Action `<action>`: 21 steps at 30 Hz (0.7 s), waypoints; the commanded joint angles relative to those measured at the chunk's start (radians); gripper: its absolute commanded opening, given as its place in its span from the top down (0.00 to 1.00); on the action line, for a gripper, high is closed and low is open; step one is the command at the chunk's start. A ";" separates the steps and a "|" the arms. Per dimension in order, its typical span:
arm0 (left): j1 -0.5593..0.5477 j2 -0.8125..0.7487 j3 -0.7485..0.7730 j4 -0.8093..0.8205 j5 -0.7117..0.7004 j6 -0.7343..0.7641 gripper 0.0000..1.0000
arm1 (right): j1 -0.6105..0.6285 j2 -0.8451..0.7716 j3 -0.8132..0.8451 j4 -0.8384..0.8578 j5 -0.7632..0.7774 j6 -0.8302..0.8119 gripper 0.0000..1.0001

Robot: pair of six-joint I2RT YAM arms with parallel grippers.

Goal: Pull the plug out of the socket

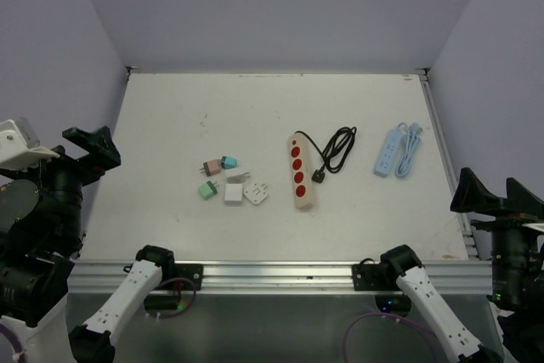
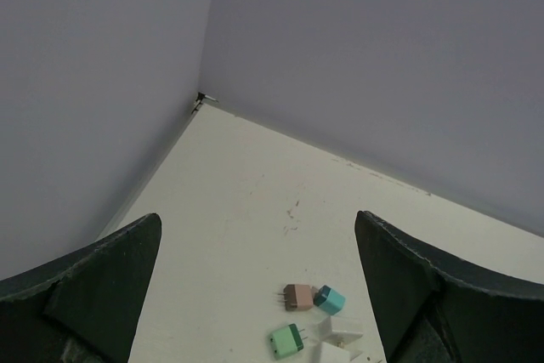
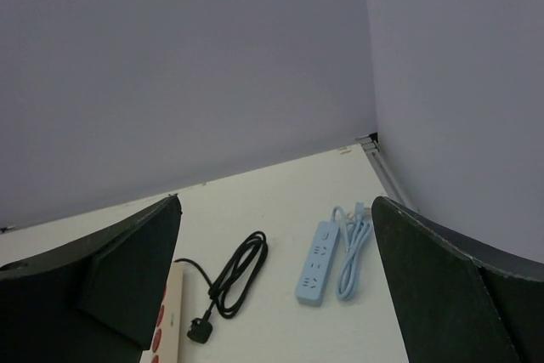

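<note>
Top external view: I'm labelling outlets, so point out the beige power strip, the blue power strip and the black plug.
beige power strip [image 1: 301,172]: top external view, mid-body between red sockets.
blue power strip [image 1: 387,151]: top external view, middle of body.
black plug [image 1: 320,177]: top external view, plug head.

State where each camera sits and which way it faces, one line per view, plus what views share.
Top external: above and behind the arms, looking down on the table; left fingers and right fingers show at the sides.
Left wrist: on the left arm, facing the far-left corner; left fingers frame small adapters.
Right wrist: on the right arm, facing the far-right corner; right fingers frame the blue power strip.
Shared: the top view also shows adapters and strip.
</note>
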 commanded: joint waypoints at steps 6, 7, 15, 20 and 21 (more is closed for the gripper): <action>-0.010 -0.026 -0.035 0.066 -0.036 0.024 0.00 | -0.003 0.016 -0.053 0.114 -0.009 -0.054 0.01; -0.008 -0.026 -0.035 0.069 -0.042 0.025 0.00 | -0.003 0.018 -0.056 0.120 -0.009 -0.056 0.01; -0.010 -0.045 -0.067 0.089 -0.044 0.028 0.01 | -0.003 0.005 -0.070 0.132 -0.023 -0.043 0.01; -0.010 -0.051 -0.088 0.104 -0.044 0.028 0.00 | -0.001 0.002 -0.076 0.140 -0.021 -0.051 0.01; -0.010 -0.051 -0.087 0.113 -0.044 0.028 0.00 | -0.003 0.004 -0.076 0.143 -0.021 -0.048 0.01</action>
